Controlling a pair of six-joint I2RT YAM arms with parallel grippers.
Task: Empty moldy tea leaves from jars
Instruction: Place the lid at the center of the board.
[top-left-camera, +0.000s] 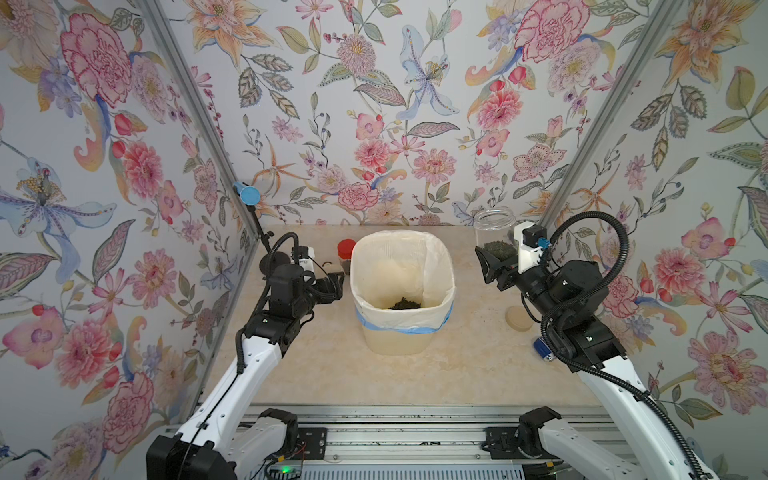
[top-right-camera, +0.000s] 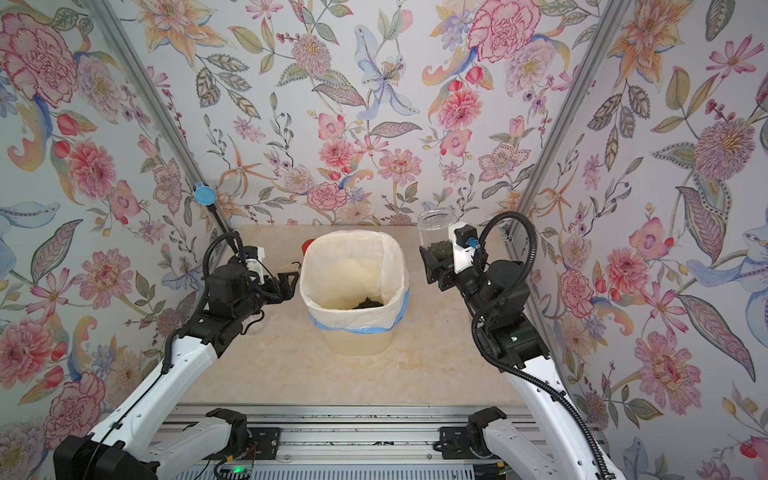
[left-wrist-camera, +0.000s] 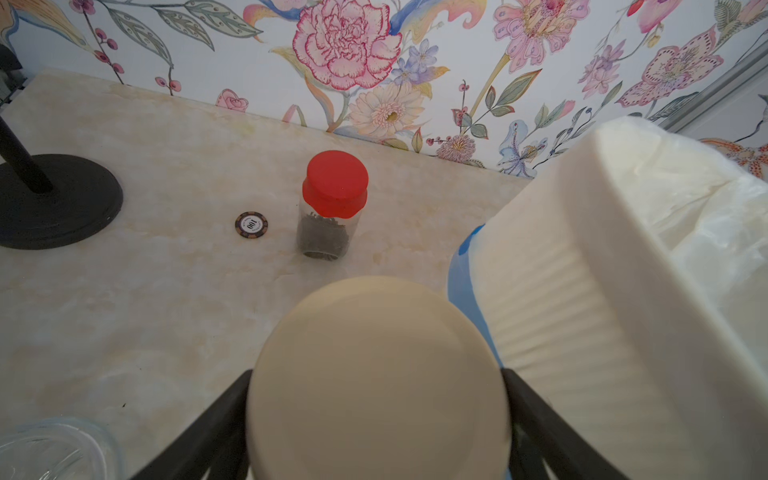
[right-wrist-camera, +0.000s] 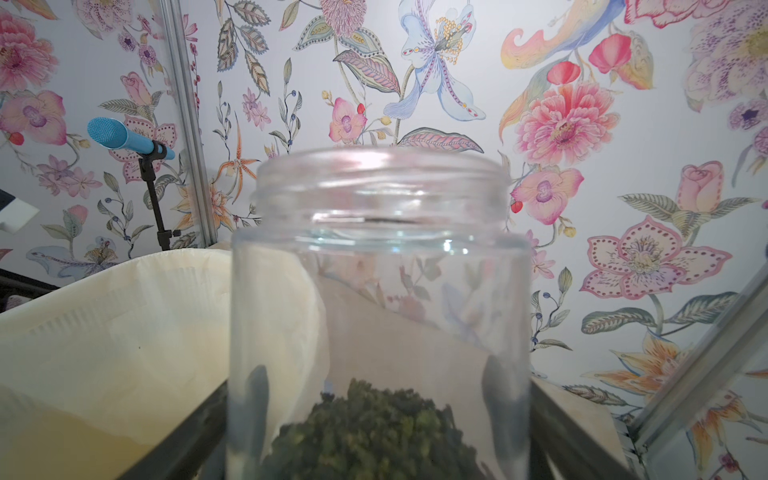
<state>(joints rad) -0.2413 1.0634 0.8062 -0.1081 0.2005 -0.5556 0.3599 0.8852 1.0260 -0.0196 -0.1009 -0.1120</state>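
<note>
Right gripper (top-left-camera: 498, 261) clamped on open jar (top-left-camera: 493, 226); left gripper (top-left-camera: 336, 281) clamped on beige lid (left-wrist-camera: 376, 374).
Open jar upright at 2 o'clock of cream bin (top-left-camera: 399, 336), tea leaves (top-left-camera: 498, 248) heaped in its bottom, gripper fingers (right-wrist-camera: 187, 432) pressed on both sides of glass. Held lid flat at 9 o'clock of bin, just beside ribbed wall. Bin at tabletop (top-left-camera: 316, 374) centre, white liner (top-left-camera: 386, 249) inside, small leaf heap (top-left-camera: 405, 304) on bottom. Red-capped jar (left-wrist-camera: 330, 203) standing closed at 11 o'clock of bin, dark leaves (left-wrist-camera: 324, 237) inside, poker chip (left-wrist-camera: 251, 225) near it. Second beige lid (top-left-camera: 519, 318) flat on tabletop at 4 o'clock of bin. Clear jar (left-wrist-camera: 54, 449) cut off by frame edge, contents not readable.
</note>
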